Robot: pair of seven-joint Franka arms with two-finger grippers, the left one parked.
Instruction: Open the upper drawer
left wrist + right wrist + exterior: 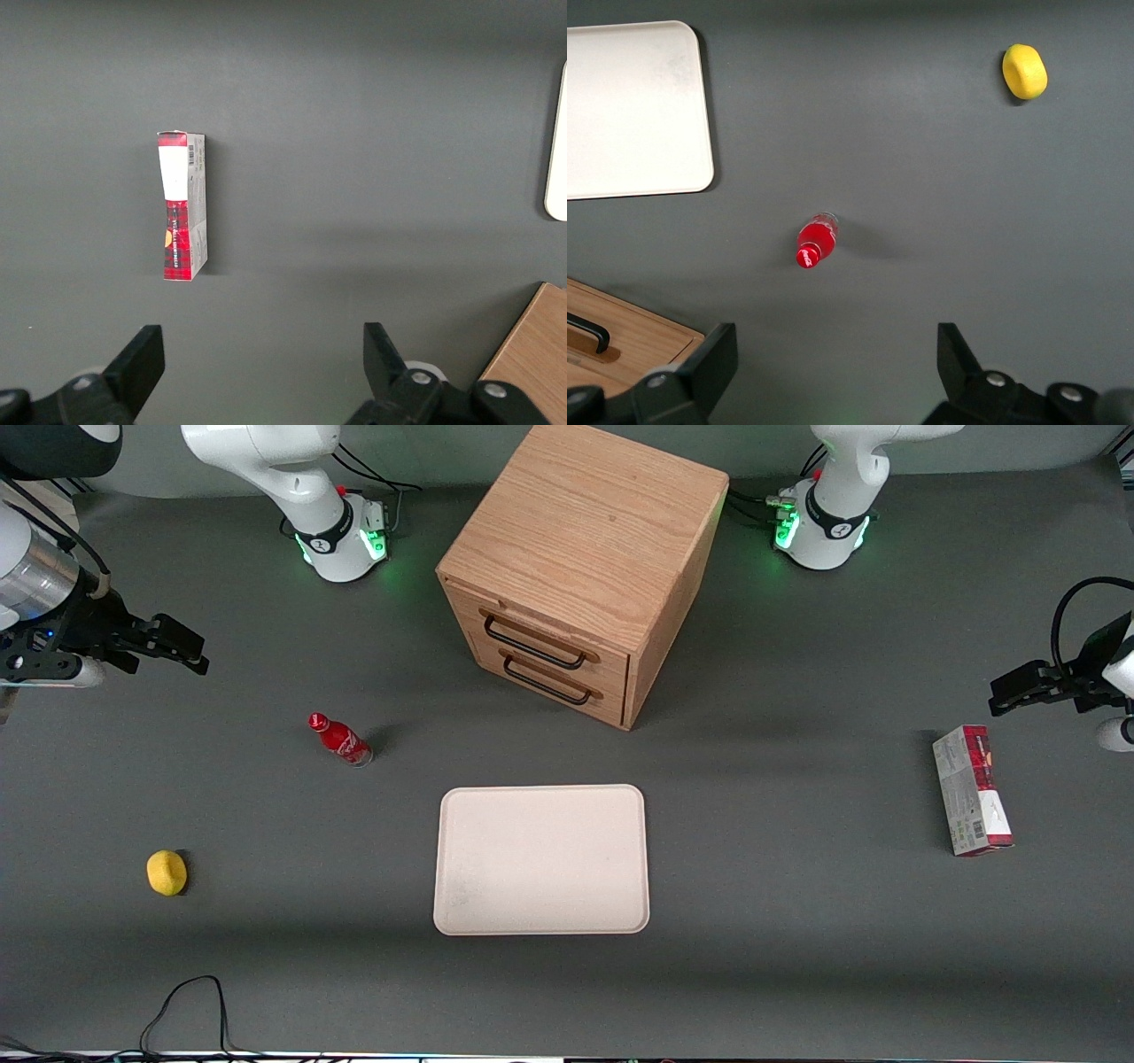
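Observation:
The wooden cabinet (585, 540) stands at the middle of the table, farther from the front camera than the tray. Its upper drawer (567, 643) is closed, with a thin black wire handle (532, 645) above the bottom drawer's matching handle (549, 683). My right gripper (188, 648) is open and empty. It hovers above the table toward the working arm's end, well apart from the cabinet. In the right wrist view the gripper (835, 345) has its fingers spread wide, and a corner of the cabinet (629, 341) with one black handle end (589, 329) shows.
A red bottle (340, 740) (815, 241) lies between my gripper and the cabinet. A yellow lemon (166, 872) (1024, 71) lies nearer the front camera. A white tray (541, 859) (633, 106) sits in front of the cabinet. A red-and-grey box (971, 790) lies toward the parked arm's end.

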